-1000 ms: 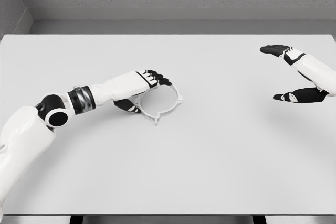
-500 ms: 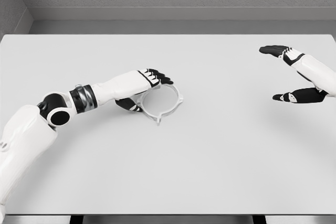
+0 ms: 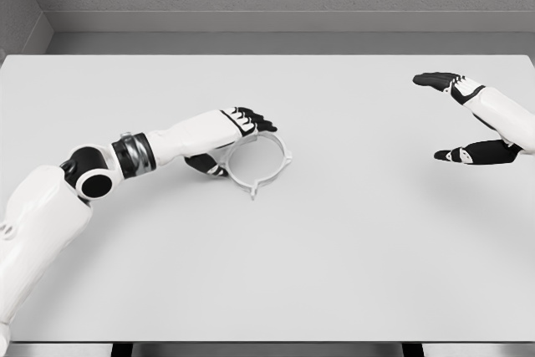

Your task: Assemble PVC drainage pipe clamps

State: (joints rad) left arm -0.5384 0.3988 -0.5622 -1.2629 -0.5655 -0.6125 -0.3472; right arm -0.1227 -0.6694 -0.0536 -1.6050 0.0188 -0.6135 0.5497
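A white ring-shaped pipe clamp (image 3: 281, 166) with small tabs lies flat on the table, left of the middle. My left hand (image 3: 242, 148) reaches over its left rim. The black fingers (image 3: 253, 119) stretch out above the ring's upper left and the thumb (image 3: 206, 165) lies at its lower left. The fingers are together, with the ring's left side between them and the thumb. My right hand (image 3: 441, 116) hovers at the far right, open, its fingers and thumb wide apart, with nothing between them.
The white table (image 3: 334, 257) fills the view, with its front edge at the bottom. A grey wall and ledge (image 3: 267, 22) run along the far side.
The left hand's fingers have risen slightly and shifted right. The clamp has slid a few pixels to the right. The right hand has hardly moved.
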